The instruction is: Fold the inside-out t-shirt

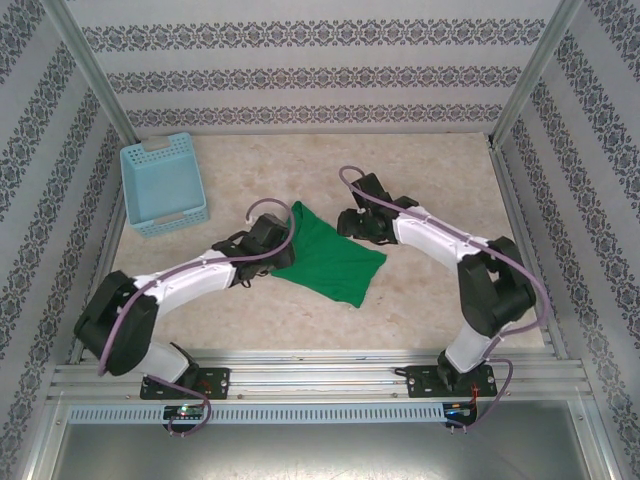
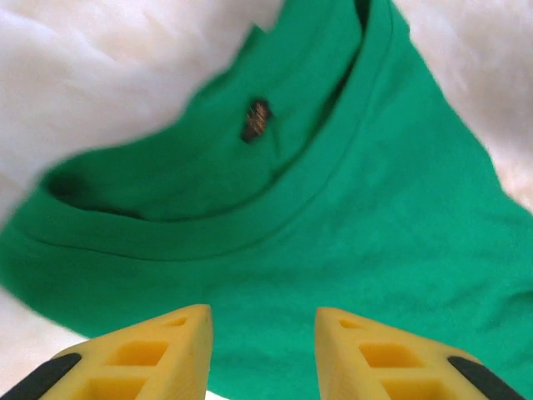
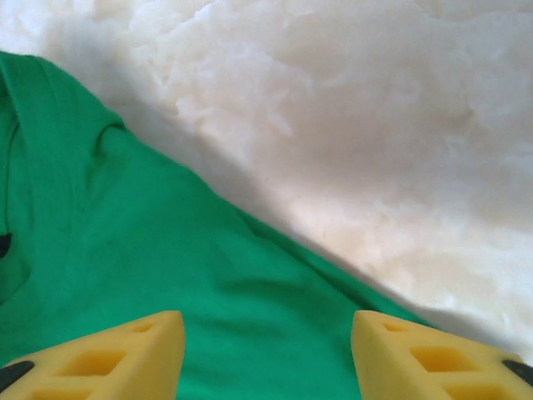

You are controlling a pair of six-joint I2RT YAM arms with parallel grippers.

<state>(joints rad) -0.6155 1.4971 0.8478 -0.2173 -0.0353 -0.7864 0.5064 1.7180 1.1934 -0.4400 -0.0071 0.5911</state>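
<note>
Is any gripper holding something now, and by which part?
Nothing is held: the left gripper and right gripper are open over the green t-shirt.

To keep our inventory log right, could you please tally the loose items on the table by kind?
Bright green cloth t-shirt: 1
Light blue plastic lattice basket: 1
Total: 2
</note>
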